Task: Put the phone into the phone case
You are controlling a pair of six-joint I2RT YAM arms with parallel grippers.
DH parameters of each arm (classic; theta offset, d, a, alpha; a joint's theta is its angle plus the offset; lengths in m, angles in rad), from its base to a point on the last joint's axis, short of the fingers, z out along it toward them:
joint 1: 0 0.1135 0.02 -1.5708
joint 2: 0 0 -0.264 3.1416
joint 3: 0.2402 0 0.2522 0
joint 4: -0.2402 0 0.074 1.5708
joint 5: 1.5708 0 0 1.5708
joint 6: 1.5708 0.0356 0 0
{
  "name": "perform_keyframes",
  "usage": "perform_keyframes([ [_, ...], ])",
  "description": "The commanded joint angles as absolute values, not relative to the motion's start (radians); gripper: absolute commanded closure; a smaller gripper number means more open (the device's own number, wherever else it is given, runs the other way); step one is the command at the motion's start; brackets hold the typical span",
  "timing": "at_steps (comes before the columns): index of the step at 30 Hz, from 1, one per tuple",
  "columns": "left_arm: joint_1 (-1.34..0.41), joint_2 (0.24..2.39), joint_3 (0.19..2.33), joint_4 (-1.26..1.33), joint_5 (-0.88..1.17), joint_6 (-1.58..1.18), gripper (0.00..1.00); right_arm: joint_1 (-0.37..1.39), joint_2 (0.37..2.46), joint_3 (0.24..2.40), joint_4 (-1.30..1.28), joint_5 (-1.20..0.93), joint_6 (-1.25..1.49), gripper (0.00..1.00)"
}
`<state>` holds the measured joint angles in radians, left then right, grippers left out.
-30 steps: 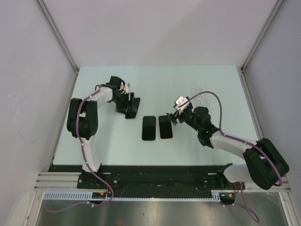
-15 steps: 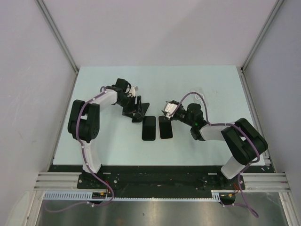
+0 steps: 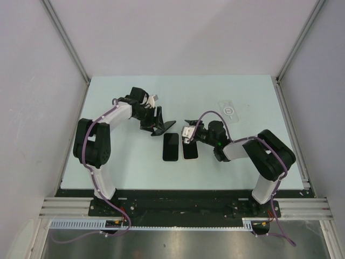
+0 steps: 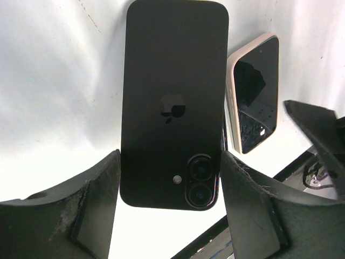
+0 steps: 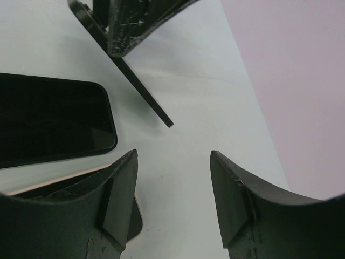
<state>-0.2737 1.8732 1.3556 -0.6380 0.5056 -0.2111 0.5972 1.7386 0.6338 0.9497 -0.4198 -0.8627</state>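
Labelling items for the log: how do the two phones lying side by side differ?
The black phone lies screen up, and so does the pink-edged phone. The black phone is dark all over; the pink-edged phone has a pale rim. Both lie flat.

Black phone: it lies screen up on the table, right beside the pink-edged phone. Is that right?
Yes. The black phone lies screen up, with no logo or camera lenses showing. It does lie on the table right beside the pink-edged phone.
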Motion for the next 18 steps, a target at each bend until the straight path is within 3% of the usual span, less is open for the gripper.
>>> perform_keyframes([
  [1,-0.282,1.830,1.362,-0.614,0.569,-0.210,0.58,0.641,1.801,0.713,1.009,-0.439,-0.934,0.39],
  [13,-0.282,1.845,1.345,-0.612,0.560,-0.196,0.58,0.699,1.979,0.860,0.963,-0.407,-0.983,0.41],
  [18,-0.282,1.848,1.338,-0.612,0.561,-0.195,0.58,0.706,2.022,0.919,0.931,-0.403,-0.997,0.48],
])
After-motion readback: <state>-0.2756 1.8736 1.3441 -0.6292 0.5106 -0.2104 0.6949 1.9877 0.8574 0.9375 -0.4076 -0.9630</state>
